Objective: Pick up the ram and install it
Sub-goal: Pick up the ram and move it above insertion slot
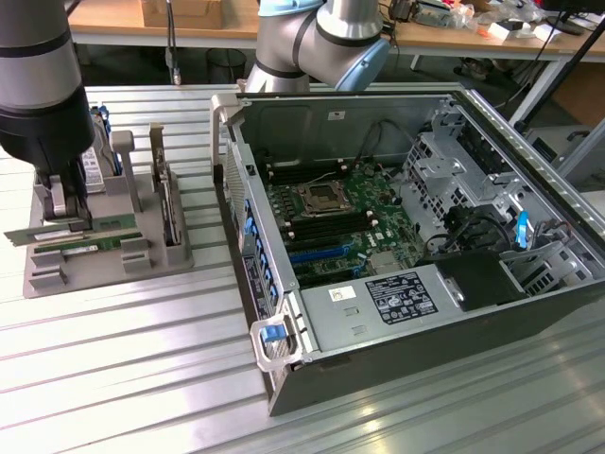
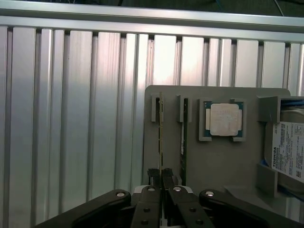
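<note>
Grip: clenching on the thin edge of the ram (image 2: pixel 161 123) with the gripper (image 2: pixel 161 175), at the slotted side of the grey holder (image 2: pixel 223 161). Running edge-on straight away from the jaws, long axis lying along the holder's slot, sitting centred between the fingertips. Standing just beside it in the holder's next slot: second green stick (image 2: pixel 184 133). Resting further across the holder: CPU chip (image 2: pixel 224 119), then hard drive (image 2: pixel 287 147). Lying open well apart from the holder, toward the exterior view's right: computer case (image 1: pixel 406 378). Proving hard to judge: whether riding clear of the slot; hiding the stick's near part beneath the fingers.
</note>
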